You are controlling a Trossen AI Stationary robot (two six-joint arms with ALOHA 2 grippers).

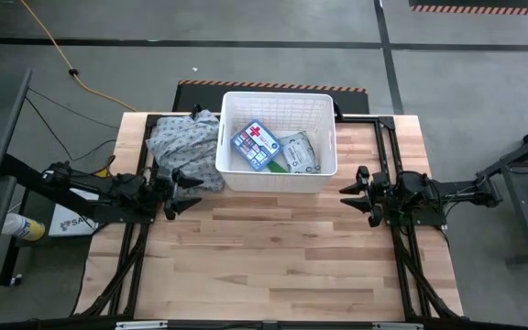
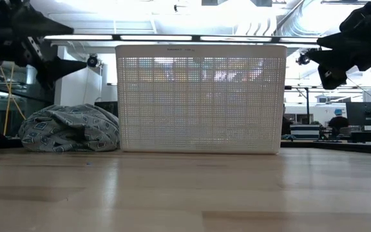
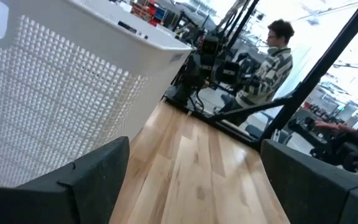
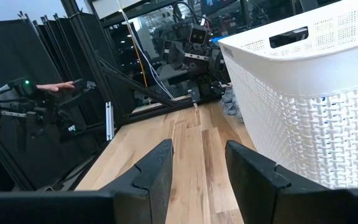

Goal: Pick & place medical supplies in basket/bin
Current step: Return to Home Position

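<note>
Supplies binned, arms parking

The basket [image 1: 277, 187] stands at the middle of the table's [image 1: 273, 266] far edge. In it lie the blue first-aid box [image 1: 255, 145], a grey-white packet [image 1: 301, 154] and a sliver of something green between them. I see no supply outside it, so packing looks finished and the step in hand is, by my judgement, the return to rest. The left tool [image 1: 191, 192] hangs near the left edge, just beside the cloth [image 1: 183, 142] heaped at the basket's left wall, its fingers spread and empty. The right tool [image 1: 354, 194] hangs near the right edge, off the basket's near right corner, also parted and holding nothing. The next move needs only a clean retreat, with the left tool kept from snagging the cloth and the right from nudging the basket.
</note>
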